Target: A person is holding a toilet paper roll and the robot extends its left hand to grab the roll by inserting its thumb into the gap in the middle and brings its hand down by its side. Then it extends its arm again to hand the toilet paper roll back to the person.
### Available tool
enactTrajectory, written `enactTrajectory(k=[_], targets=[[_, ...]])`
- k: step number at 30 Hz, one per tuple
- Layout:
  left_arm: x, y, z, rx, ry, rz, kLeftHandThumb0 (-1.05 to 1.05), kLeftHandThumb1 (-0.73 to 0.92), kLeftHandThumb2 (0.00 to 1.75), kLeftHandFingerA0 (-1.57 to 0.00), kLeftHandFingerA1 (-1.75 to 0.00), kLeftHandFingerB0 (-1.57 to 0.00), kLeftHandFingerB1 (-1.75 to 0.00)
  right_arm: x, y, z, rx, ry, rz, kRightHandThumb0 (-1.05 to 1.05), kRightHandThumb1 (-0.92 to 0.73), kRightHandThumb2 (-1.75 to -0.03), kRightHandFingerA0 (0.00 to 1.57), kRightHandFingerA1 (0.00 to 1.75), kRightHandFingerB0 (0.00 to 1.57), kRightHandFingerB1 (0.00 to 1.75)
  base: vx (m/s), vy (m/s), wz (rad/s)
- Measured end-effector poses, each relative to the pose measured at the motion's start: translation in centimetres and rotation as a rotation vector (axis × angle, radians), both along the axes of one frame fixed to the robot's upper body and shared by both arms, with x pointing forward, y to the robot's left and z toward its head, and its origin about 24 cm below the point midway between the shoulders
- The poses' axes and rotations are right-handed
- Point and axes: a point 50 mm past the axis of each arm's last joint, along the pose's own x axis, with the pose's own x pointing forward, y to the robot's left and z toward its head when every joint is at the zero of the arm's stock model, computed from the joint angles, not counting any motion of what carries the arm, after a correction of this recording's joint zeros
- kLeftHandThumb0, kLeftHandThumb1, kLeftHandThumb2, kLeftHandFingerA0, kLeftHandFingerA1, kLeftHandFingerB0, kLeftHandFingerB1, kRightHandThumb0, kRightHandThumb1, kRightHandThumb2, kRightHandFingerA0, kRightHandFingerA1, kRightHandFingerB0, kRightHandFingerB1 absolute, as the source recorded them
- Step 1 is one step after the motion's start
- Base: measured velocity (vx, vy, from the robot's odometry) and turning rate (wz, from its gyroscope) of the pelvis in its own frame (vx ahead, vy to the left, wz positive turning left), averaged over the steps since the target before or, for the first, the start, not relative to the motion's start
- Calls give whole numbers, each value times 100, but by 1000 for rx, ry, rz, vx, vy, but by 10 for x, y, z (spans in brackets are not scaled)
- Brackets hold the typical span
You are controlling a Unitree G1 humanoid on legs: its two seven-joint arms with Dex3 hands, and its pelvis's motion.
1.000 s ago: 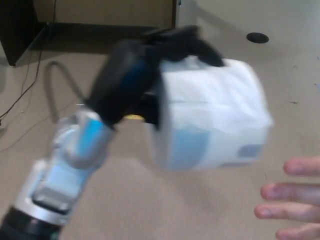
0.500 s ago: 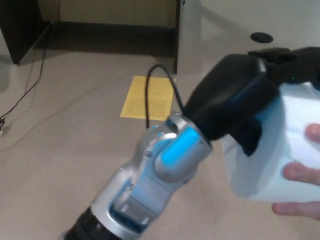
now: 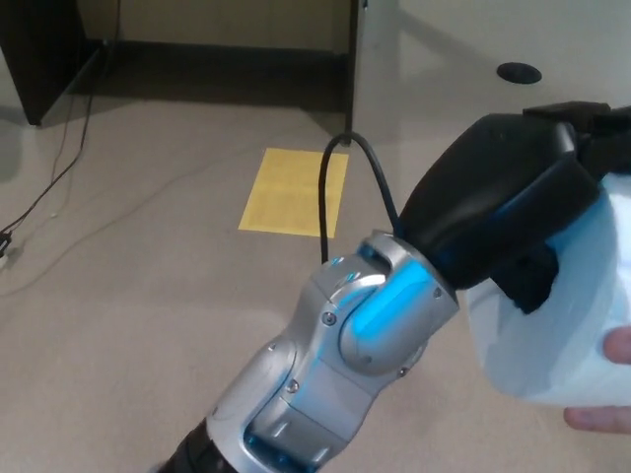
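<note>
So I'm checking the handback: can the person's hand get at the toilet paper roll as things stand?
Probably yes. The person's fingers already touch the toilet paper roll at its lower right edge, while the left hand grips it from the upper left, leaving that side free.

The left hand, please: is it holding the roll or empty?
Holding it: left hand wraps the toilet paper roll; a person's fingers touch it.
</note>
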Motion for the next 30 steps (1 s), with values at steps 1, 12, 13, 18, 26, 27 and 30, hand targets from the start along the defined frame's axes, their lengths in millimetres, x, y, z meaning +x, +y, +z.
enactTrajectory(k=[1,12,13,18,26,27,30], targets=[[0,1,1,6,-1,2,-69,33,70,0,-16,0,-7,2,0,1,-1,-6,1,-27,-42,-91,71,74,10,48,0,0,0],[4,26,18,77,11,8,-68,38,82,0,-6,0,-6,2,-4,2,-14,-5,4,-36,-59,-58,81,61,26,30,0,0,0],[5,29,21,87,13,12,-67,38,82,0,-9,0,-6,2,-4,3,-14,-6,4,-35,-59,-58,80,63,26,30,0,0,0],[9,48,36,136,13,38,-65,37,81,0,-7,0,-7,2,-3,3,-14,-7,4,-34,-58,-58,79,60,26,30,0,0,0],[19,89,55,178,58,87,-56,32,78,0,-17,0,-14,3,-4,4,-13,-11,1,-34,-58,-58,82,58,26,30,0,0,0],[20,96,58,182,62,96,-56,30,76,0,-16,0,-17,3,-4,4,-14,-11,0,-35,-59,-58,81,56,26,30,0,0,0],[21,112,65,181,80,113,-54,32,77,0,-20,0,-17,3,-6,4,-14,-14,-6,-34,-58,-58,81,58,26,30,0,0,0]])
